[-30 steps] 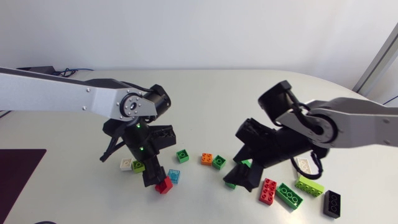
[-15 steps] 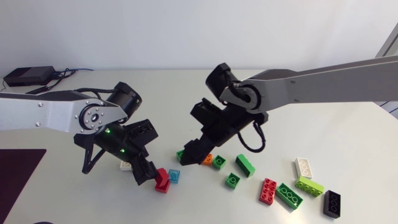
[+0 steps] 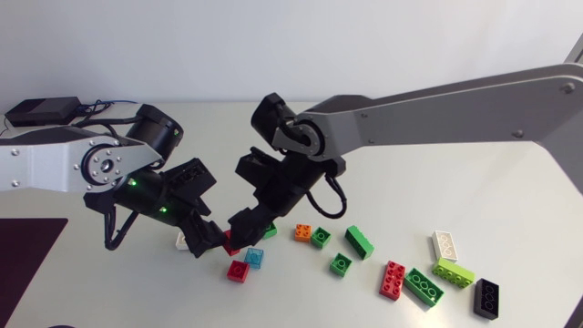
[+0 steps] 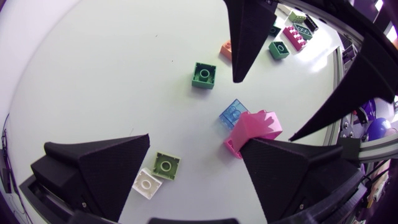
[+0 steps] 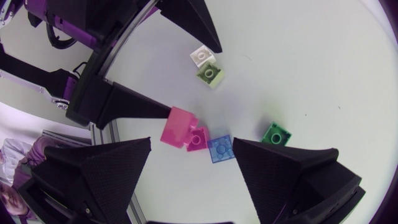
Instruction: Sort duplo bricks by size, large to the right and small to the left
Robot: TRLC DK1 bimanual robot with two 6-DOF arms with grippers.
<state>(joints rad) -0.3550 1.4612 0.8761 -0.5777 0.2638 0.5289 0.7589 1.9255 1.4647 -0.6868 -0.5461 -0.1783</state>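
Observation:
A red brick (image 3: pixel 239 271) lies on the table beside a small pale blue brick (image 3: pixel 256 258). My left gripper (image 3: pixel 208 241) is open just left of them. In the left wrist view the left gripper (image 4: pixel 198 146) has a second red brick (image 4: pixel 255 127), which looks pink there, clinging to one fingertip, with the blue brick (image 4: pixel 234 113) just ahead. My right gripper (image 3: pixel 248 223) has reached past the middle and hangs open above the same spot. In the right wrist view the right gripper (image 5: pixel 193 149) has the red brick (image 5: pixel 183 130) and blue brick (image 5: pixel 221 149) below, between its fingers.
A white brick (image 3: pixel 185 241) and a lime one (image 4: pixel 166 164) lie under my left gripper. Small orange (image 3: pixel 302 233) and green (image 3: pixel 321 237) bricks sit mid-table. Long bricks lie at the right: green (image 3: pixel 359 241), red (image 3: pixel 393 280), dark green (image 3: pixel 424 288), lime (image 3: pixel 453 271), white (image 3: pixel 445 244), black (image 3: pixel 486 298).
My right arm has swung from the right side of the table across to the red and blue bricks. My left gripper has moved slightly to the left, still beside the red brick.

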